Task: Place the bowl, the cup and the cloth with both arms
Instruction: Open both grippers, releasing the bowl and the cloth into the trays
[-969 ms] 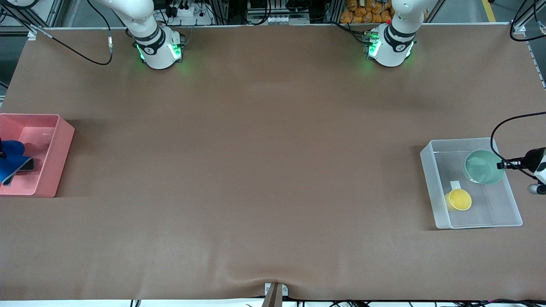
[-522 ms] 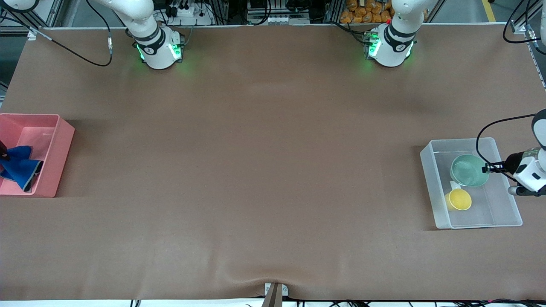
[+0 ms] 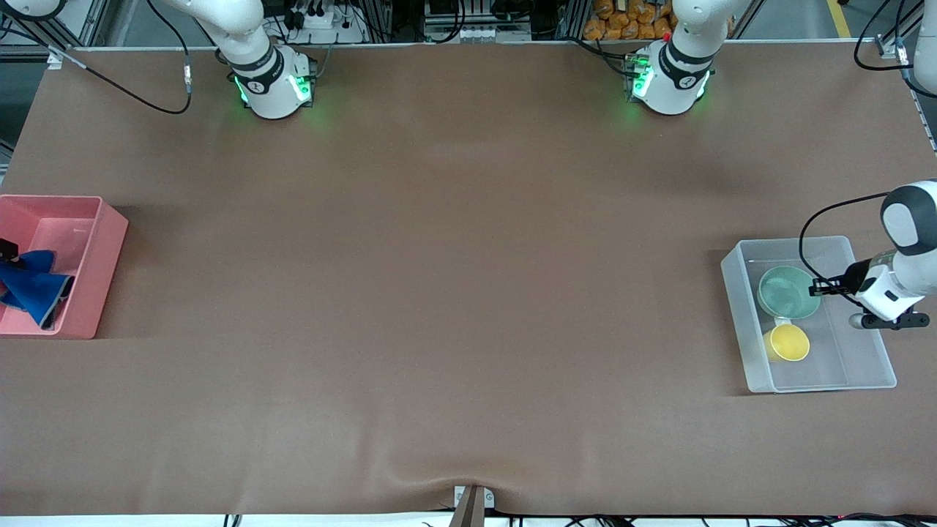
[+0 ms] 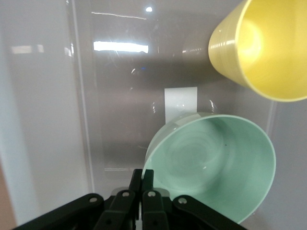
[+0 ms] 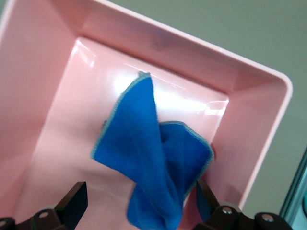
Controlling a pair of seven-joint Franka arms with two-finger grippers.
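The mint-green bowl point(image 3: 787, 291) hangs tilted inside the clear bin point(image 3: 739, 293), just above its floor. My left gripper point(image 3: 818, 288) is shut on the bowl's rim; in the left wrist view the left gripper point(image 4: 142, 176) pinches the edge of the bowl point(image 4: 216, 163). The yellow cup point(image 3: 788, 342) stands upright in the same bin, close beside the bowl and nearer the front camera; the cup point(image 4: 261, 48) shows its mouth. The blue cloth point(image 3: 33, 289) lies crumpled in the pink bin point(image 3: 102, 249). My right gripper point(image 5: 140, 205) is over the cloth point(image 5: 148, 158), open, its fingers point(image 5: 76, 206) clear of the fabric.
The clear bin stands at the left arm's end of the brown table, the pink bin point(image 5: 201, 48) at the right arm's end. A black cable point(image 3: 812, 227) loops over the clear bin from the left wrist. Both arm bases point(image 3: 274, 84) stand at the table's back edge.
The left gripper has carried the bowl down into the clear bin, closer to the cup. The right gripper has opened and the cloth has dropped into the pink bin.
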